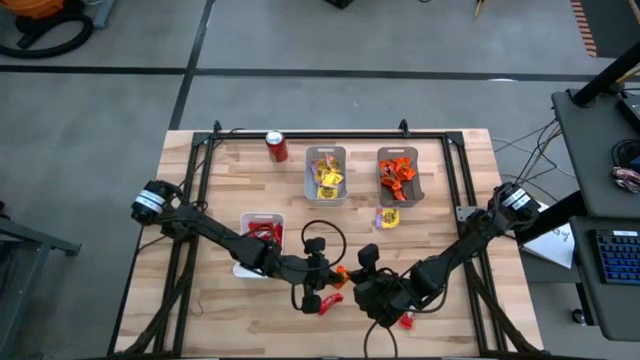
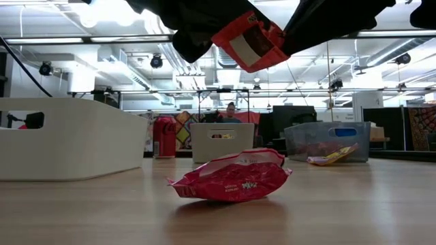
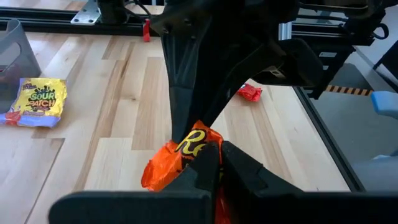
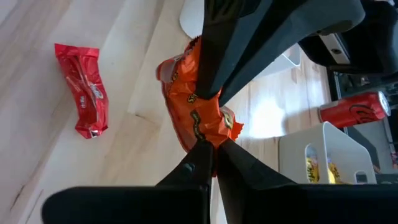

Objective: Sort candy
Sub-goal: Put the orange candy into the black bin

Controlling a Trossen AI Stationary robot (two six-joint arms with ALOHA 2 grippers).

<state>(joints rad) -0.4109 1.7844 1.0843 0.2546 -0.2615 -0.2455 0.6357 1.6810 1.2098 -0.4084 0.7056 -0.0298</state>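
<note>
Premises: open-plan robotics lab or workshop. Evidence: exposed ceiling ducts and strip lighting, grey concrete floor, wooden tabletop in black framing, adjacent desk with keyboard

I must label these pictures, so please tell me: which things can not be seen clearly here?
- High view: the orange packet is mostly hidden under the left gripper and right gripper, both shut on it.
- Low view: the contents of the white tray are hidden by its wall.
- Left wrist view: the grey tray is cut off by the picture's edge.
- Right wrist view: the soda can is partly hidden behind the tray wall.
</note>
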